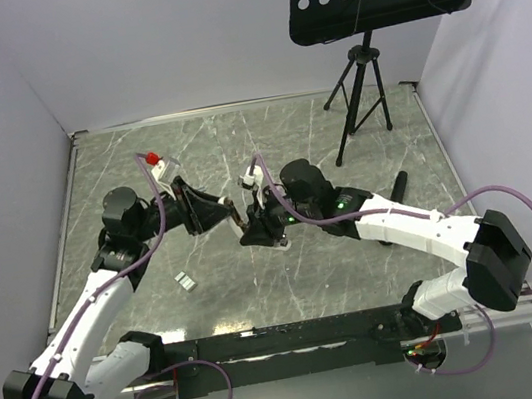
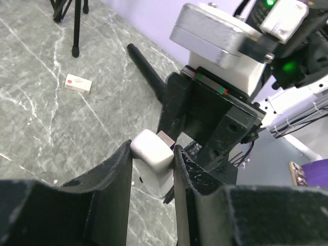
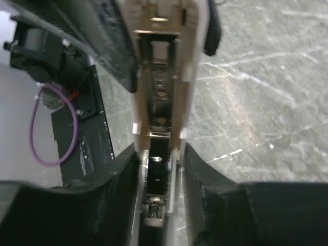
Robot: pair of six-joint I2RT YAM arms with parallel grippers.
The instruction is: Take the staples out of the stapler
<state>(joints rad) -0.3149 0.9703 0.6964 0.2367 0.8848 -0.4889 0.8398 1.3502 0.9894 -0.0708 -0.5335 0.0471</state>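
Stapler (image 2: 151, 150) first: it hangs in the air over the tabletop (image 1: 261, 296), well apart from the tripod stand (image 1: 359, 94), on the side nearer the arms. The left claw (image 2: 152, 155) pinches one white end. The right claw (image 3: 160, 160) squeezes the other end from both sides.

The long side of the stapler runs from one claw to the other. One end aims toward the tripod stand and one aims away from it. It is open, so the shiny metal rail (image 3: 159, 97) shows.

I think it is light and hard, but smooth and slippy, and its hinge can swing. The flat sides look best to hold, not the rail.

A little white box with a red mark lies on the tabletop, farther from the tripod stand than the stapler is.
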